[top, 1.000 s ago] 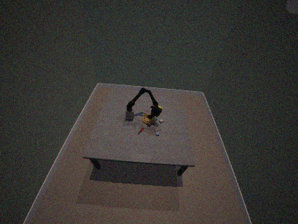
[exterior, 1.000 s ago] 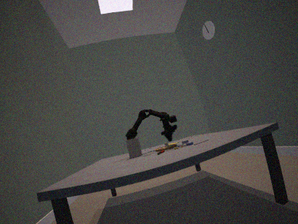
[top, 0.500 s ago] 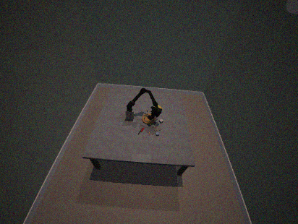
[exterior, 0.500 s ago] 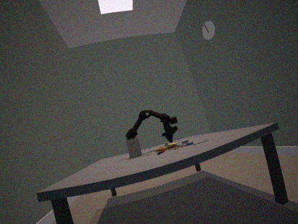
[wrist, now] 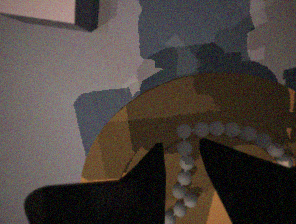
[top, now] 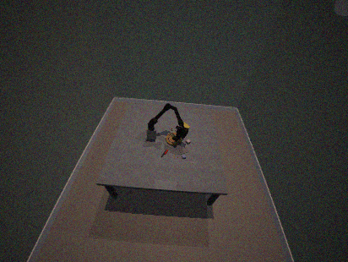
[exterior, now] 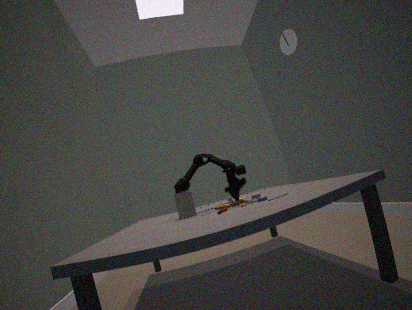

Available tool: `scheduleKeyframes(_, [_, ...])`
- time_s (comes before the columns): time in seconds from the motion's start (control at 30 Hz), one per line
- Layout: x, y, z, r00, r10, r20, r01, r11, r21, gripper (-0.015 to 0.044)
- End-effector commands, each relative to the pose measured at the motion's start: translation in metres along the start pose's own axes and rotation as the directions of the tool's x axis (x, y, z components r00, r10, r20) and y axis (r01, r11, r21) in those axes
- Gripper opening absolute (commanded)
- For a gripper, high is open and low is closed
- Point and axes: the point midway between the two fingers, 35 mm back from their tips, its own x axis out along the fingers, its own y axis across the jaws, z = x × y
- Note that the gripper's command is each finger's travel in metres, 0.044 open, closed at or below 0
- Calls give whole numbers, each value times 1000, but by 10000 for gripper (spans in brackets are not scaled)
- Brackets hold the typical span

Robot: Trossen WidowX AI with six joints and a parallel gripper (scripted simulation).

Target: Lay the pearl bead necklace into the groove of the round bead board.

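Note:
The round bead board (top: 170, 139) (wrist: 167, 97) is orange-yellow and lies on the table under the gripper. The pearl bead necklace (wrist: 216, 128) shows as grey-white beads on the board in the wrist view. One stretch curves to the right along the far part. At its left end it bends sharply, and another stretch runs toward the camera between the fingers, with a few beads bunched lower down. My gripper (wrist: 181, 147) (exterior: 237, 199) is partly open, its two black fingertips on either side of that stretch with gaps beside the beads. The groove is mostly hidden by shadow and fingers.
A pale box (wrist: 37, 10) (top: 188, 141) stands beyond the board. A red-ended tool (top: 165, 152) (exterior: 222, 210) and a small blue-and-white item (top: 183, 156) lie on the table (top: 139, 173) nearer its front edge. The arm's shadow crosses the board.

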Motion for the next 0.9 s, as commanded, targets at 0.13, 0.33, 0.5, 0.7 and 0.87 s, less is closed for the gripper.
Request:
scheduleKeyframes(0.13, [1,-1,0,1000,0,-1,0,1000,3,41])
scheduleKeyframes(0.33, [1,-1,0,1000,0,-1,0,1000,3,0])
scheduleKeyframes(0.5, [1,-1,0,1000,0,-1,0,1000,3,0])
scheduleKeyframes(0.7, [1,-1,0,1000,0,-1,0,1000,3,0])
scheduleKeyframes(0.87, [1,-1,0,1000,0,-1,0,1000,3,0])
